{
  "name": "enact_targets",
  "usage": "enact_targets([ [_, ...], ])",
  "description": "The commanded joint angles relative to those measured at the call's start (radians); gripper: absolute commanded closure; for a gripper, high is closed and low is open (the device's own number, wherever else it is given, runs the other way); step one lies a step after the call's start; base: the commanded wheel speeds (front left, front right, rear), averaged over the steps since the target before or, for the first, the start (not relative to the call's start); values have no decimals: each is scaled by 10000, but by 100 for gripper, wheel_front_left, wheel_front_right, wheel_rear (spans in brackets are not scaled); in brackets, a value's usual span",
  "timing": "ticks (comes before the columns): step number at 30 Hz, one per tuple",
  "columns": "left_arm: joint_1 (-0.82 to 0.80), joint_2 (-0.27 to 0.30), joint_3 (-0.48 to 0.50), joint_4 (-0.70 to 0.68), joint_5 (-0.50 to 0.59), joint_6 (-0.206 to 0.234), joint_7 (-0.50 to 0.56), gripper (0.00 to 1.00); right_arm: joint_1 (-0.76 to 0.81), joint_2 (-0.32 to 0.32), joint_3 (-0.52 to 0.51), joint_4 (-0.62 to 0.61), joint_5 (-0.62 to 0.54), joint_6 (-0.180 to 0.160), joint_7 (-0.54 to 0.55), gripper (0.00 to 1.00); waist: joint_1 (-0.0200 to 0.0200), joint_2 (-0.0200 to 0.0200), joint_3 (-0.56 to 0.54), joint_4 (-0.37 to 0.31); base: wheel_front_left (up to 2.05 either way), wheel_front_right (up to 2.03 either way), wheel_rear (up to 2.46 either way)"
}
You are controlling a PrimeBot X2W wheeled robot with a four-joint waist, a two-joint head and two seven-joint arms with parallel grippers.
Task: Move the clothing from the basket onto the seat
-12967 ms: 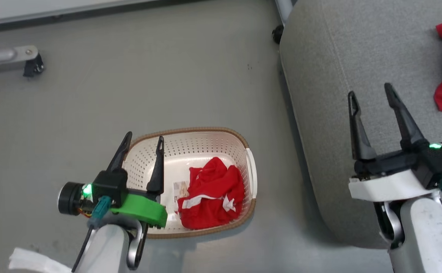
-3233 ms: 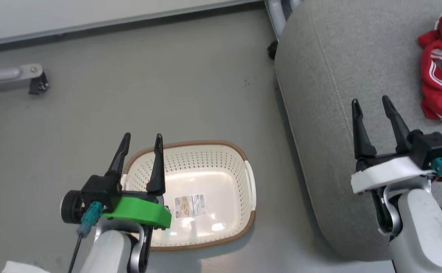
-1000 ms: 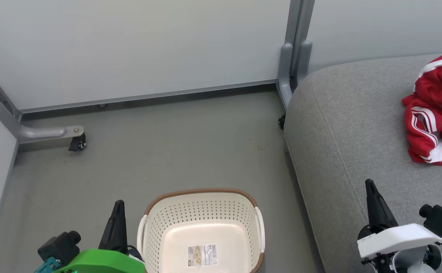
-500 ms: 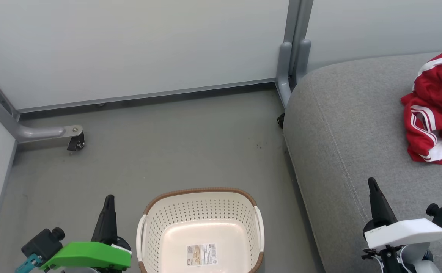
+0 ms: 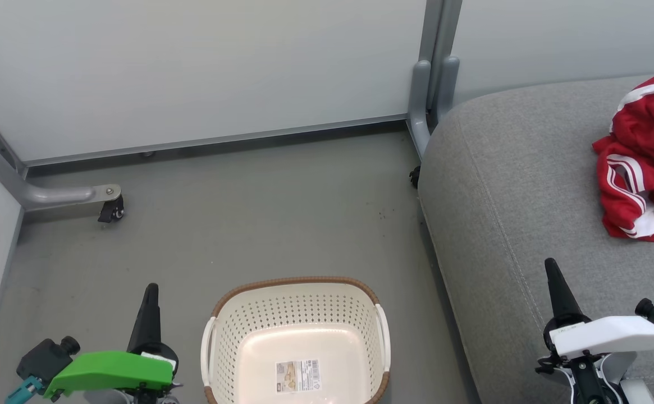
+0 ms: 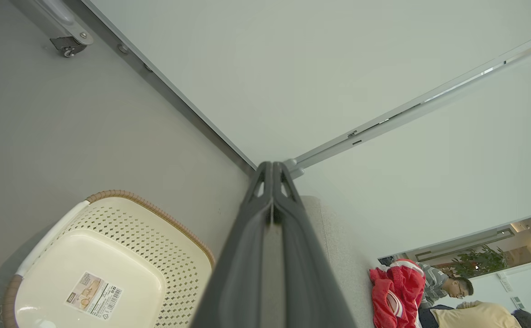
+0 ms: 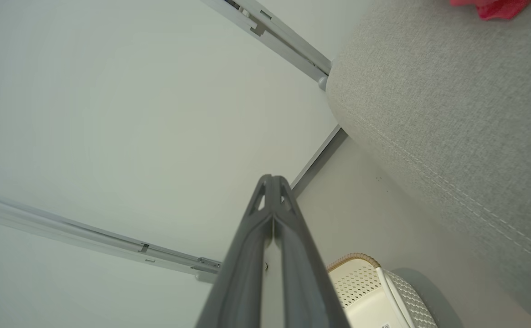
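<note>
**Both grippers closed and empty; clothing on the seat, basket bare**

*Head view.* The left gripper stands at the lower left above the grey floor, just left of the basket. Its two dark fingers are pressed together into a single spike, holding nothing and touching nothing. The right gripper stands at the lower right over the front part of the seat. Its fingers are likewise together and empty; whether it touches the fabric cannot be told. The basket sits upright on the floor between the two grippers, a little apart from the seat's rounded edge. A label sticker lies on its bare bottom. The clothing is a crumpled red heap with white stripes, and how many garments it holds cannot be told. It lies on the seat at the right edge of the view, well apart from both grippers and from the basket.

*Left wrist view.* The fingers meet toward their ends, with a narrow gap lower down, tips closed. The basket lies at the lower left, and the clothing rests on the seat at the lower right. Beyond the clothing, a person shows through an opening.

*Right wrist view.* The closed fingers point toward a pale wall panel. A corner of the basket shows at the bottom, the seat at the right, and a scrap of red fabric at the top edge.
</note>
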Motion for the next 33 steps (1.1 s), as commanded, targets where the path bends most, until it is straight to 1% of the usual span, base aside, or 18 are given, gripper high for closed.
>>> enact_targets([
  [1, -322, 96, 88, -41, -275, -79, 79, 100, -254, -48, -65, -40, 302, 6, 67, 100, 0, 0, 3, -3, 0, 0, 0],
  [18, -541, 97, 501, 96, -1943, -221, 516, 100, -468, -30, -220, 162, 2065, 5, 513, 100, 0, 0, 41, -39, 0, 0, 0],
  [33, -713, 79, 830, 199, -3180, -338, 876, 100, -630, -4, -362, 317, 3393, 5, 867, 100, 0, 0, 74, -71, 0, 0, 0],
])
